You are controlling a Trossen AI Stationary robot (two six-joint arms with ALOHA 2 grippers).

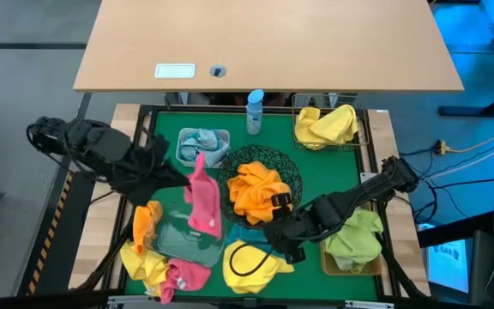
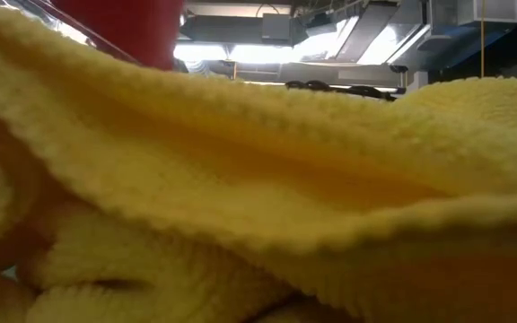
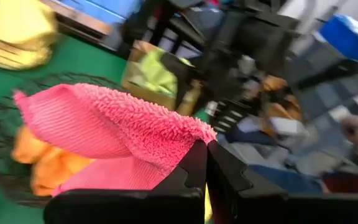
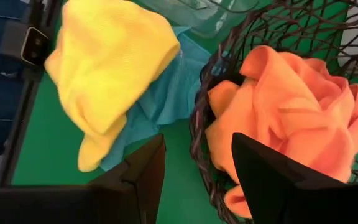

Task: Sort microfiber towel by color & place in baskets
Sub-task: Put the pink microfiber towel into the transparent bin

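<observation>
Overhead, the left end effector [image 1: 182,180] is clamped on a pink towel [image 1: 203,199] above the clear tray [image 1: 183,242]; the right end effector [image 1: 274,230], fingers apart, hovers beside the round mesh bowl [image 1: 292,172].

Round mesh bowl [image 1: 288,168] mid-mat; square wire basket [image 1: 298,137] behind-right; bottle [image 1: 255,112] behind.

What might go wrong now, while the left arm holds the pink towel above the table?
The left tool pinches only a corner of the pink towel, so it may slip out. The hanging cloth is high above the clear plastic tray but, if lowered, may drag on the orange towel on its edge. The open right tool sits close to the round black wire-mesh bowl, so it might catch the mesh.
</observation>
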